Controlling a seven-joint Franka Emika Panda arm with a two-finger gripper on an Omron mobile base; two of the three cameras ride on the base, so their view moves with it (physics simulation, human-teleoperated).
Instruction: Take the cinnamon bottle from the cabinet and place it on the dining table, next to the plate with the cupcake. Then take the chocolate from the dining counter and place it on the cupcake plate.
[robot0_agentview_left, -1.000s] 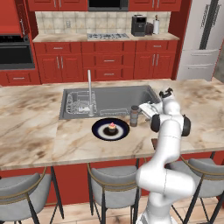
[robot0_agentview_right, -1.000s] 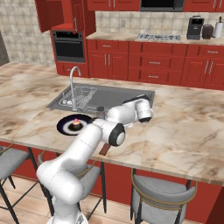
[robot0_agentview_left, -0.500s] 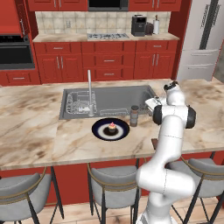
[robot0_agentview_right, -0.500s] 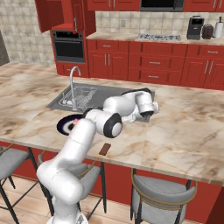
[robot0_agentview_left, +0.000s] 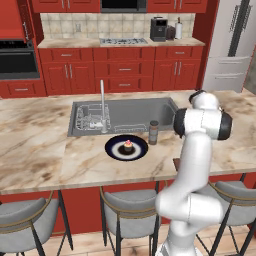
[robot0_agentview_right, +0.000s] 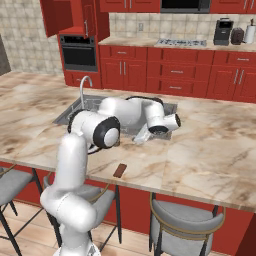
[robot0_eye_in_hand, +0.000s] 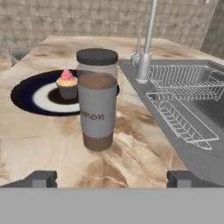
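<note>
The cinnamon bottle (robot0_eye_in_hand: 97, 105) stands upright on the dining table (robot0_agentview_left: 45, 150), free of my fingers, just right of the navy plate (robot0_agentview_left: 116, 152). The pink-topped cupcake (robot0_agentview_left: 128, 145) sits on that plate (robot0_eye_in_hand: 30, 94). In the hand view my gripper (robot0_eye_in_hand: 112, 178) is open, its tips wide apart and a short way back from the bottle. From the right base view the gripper (robot0_agentview_right: 141, 138) hangs low over the counter by the sink. The chocolate (robot0_agentview_right: 119, 170) lies flat near the counter's front edge, beside my arm.
A sink (robot0_agentview_left: 125, 112) with a tall faucet (robot0_agentview_left: 102, 102) and a wire rack (robot0_eye_in_hand: 183, 109) lies just behind the plate and bottle. Stools (robot0_agentview_left: 127, 212) stand under the front edge. A red upper cabinet (robot0_agentview_right: 70, 17) hangs at the far left.
My arm has drawn back to the right, away from the bottle, which stays standing beside the plate. The gripper stayed open.
</note>
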